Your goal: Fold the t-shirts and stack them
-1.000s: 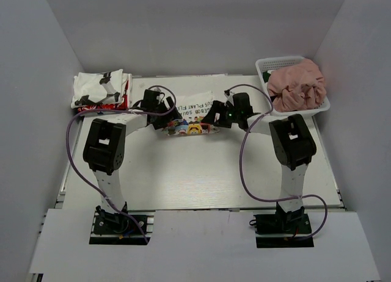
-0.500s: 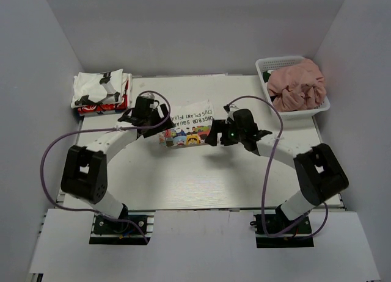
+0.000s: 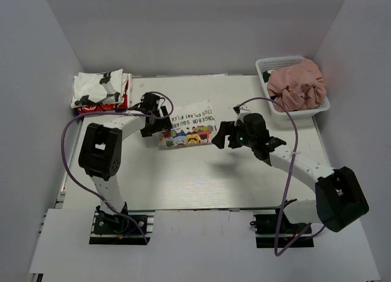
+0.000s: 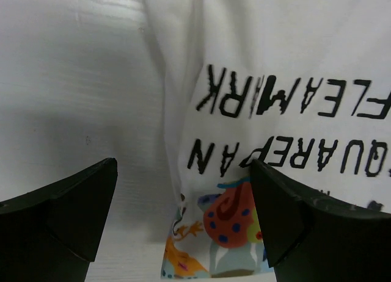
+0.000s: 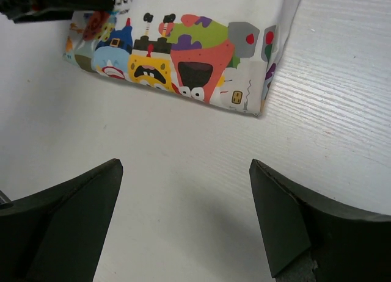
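Note:
A folded white t-shirt with black lettering and coloured cartoon print (image 3: 187, 126) lies on the table's middle; it shows close up in the left wrist view (image 4: 269, 99) and in the right wrist view (image 5: 183, 47). My left gripper (image 3: 154, 124) is open over the shirt's left edge, jaws astride that edge. My right gripper (image 3: 222, 135) is open and empty, just right of the shirt, above bare table. A folded white-with-black-patches t-shirt (image 3: 99, 86) lies on a red one (image 3: 98, 107) at the back left. A dusty pink t-shirt (image 3: 297, 84) fills the basket.
A white mesh basket (image 3: 273, 64) stands at the back right corner. White walls close in the table on the left, back and right. Purple cables loop from both arms over the table.
My right gripper has drawn back right and off the printed shirt, its arm stretched out. My left arm has pulled in, its gripper staying at the shirt's left edge. The shirt now lies folded flat.

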{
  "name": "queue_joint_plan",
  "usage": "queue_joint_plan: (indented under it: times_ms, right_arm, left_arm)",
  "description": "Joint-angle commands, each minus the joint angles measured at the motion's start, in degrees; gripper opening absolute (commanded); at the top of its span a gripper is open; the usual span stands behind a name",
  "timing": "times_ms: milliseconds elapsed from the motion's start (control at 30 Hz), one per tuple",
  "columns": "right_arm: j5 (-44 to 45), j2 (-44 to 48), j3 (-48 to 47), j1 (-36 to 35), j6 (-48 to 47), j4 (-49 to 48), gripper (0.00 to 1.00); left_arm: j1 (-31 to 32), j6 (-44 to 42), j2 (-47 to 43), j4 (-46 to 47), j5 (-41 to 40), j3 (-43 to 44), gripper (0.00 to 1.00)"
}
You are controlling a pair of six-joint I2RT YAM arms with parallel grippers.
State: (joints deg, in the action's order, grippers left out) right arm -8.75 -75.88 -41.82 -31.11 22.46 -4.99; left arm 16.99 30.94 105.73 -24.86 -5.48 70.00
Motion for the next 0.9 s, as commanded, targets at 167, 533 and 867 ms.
queue_joint_plan:
  times_ms: [167,533,867]
  right_arm:
    - [-1.5,8.8,-0.5,-0.7,-1.3,3.8,0.9]
    - [3.1,15.6,1.8,-0.8,-1.8,4.8,0.9]
    - [8.5,16.9,4.2,-0.6,-3.6,4.3,0.9]
  left_arm:
    - [0.4,0.5,5.3,0.8,-2.4,4.0,0.91]
    - [1.0,-3.7,12.5,4.0,6.4,7.0,0.07]
    - [0.4,-18.5,8.1,-5.6,-14.3,21.8,0.0]
